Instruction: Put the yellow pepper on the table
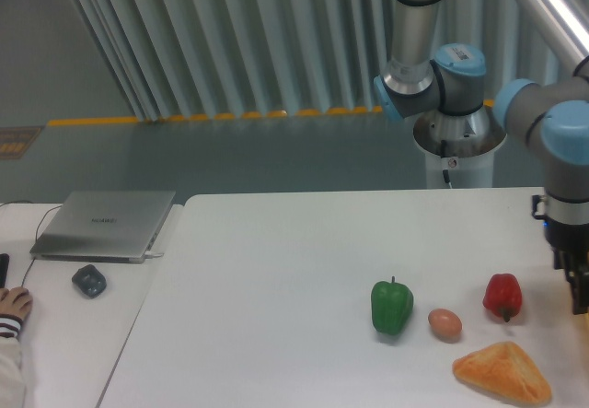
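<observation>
Green pepper (392,307), egg (444,323), red pepper (502,296) in row near front edge; bread (502,372) at front-right; laptop (104,225), mouse (89,281) on adjoining desk.

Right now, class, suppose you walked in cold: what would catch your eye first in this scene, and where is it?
The big arm with light-blue joints looms at upper right, its gripper hanging at the table's right edge. Below it, a row of bright food stands out on the white top: a green pepper, an egg, a red pepper and a bread wedge in front. A closed laptop sits on the left desk.
</observation>
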